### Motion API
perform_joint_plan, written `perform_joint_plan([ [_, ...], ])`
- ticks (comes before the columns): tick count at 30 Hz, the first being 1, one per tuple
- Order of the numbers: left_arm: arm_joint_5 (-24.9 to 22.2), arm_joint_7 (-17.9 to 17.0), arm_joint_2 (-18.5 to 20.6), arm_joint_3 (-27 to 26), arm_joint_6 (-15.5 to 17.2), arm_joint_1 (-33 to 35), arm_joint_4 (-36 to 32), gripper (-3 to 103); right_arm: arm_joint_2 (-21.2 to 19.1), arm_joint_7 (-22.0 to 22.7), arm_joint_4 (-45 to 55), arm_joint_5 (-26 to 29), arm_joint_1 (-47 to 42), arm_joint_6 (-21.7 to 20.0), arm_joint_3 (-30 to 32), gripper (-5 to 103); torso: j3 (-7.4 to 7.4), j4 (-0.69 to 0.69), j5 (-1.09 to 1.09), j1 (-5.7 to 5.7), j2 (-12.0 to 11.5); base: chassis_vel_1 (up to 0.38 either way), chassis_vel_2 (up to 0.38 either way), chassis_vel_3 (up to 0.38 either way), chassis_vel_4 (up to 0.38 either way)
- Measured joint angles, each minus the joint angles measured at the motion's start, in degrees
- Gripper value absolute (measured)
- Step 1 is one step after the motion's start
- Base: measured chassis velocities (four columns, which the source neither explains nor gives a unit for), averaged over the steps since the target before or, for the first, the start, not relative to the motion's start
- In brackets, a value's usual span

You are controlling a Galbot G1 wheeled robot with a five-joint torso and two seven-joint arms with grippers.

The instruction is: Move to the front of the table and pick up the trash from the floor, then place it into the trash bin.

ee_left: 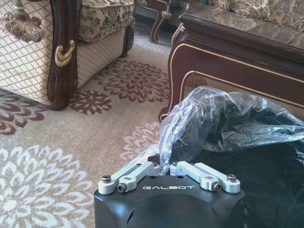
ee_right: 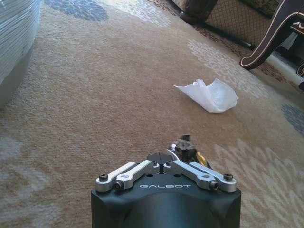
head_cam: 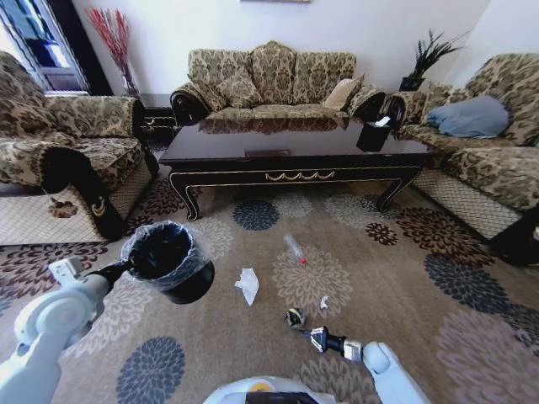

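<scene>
My left gripper (head_cam: 125, 268) (ee_left: 161, 166) is shut on the rim of the trash bin (head_cam: 168, 263) (ee_left: 247, 185), a black bucket lined with a crinkly clear bag, and holds it above the carpet. My right gripper (head_cam: 300, 323) (ee_right: 166, 162) is down low over the carpet, shut and empty just short of a dark wrapper (head_cam: 292, 316) (ee_right: 187, 151). A crumpled white tissue (head_cam: 247, 284) (ee_right: 209, 95) lies between the bin and the right gripper. A clear bottle with a red cap (head_cam: 295, 249) and a white scrap (head_cam: 324, 301) lie on the carpet further on. The dark table (head_cam: 295, 147) (ee_left: 228, 47) stands ahead.
Patterned sofas (head_cam: 269, 80) surround the table on three sides, an armchair (head_cam: 76, 160) at the left and another sofa (head_cam: 497, 143) at the right. A small black box (head_cam: 373, 135) sits on the tabletop. My own pale base (ee_right: 14, 42) is close beside the right arm.
</scene>
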Motion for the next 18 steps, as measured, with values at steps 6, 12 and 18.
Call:
perform_joint_plan([
  [6,0.01,-0.01,0.15,-0.03,0.02,0.04,-0.12,5,-0.43,0.45,0.44,2.37,-0.58,0.0,0.04,-3,0.0,0.0,0.0,0.0,0.0,0.0,0.0,0.0,0.0],
  [12,-0.72,-0.18,0.33,-0.5,0.03,-1.01,-0.3,5,-2.52,1.35,3.15,7.03,-2.66,-0.02,0.57,17,0.0,-0.01,0.0,0.0,0.0,0.0,0.0,0.0,0.0],
  [18,-3.66,-1.01,0.51,-2.33,0.03,-3.8,-2.01,5,-4.35,3.88,4.25,10.6,-3.3,-0.07,1.39,44,0.0,-0.01,0.0,0.0,0.0,0.0,0.0,0.0,0.0],
])
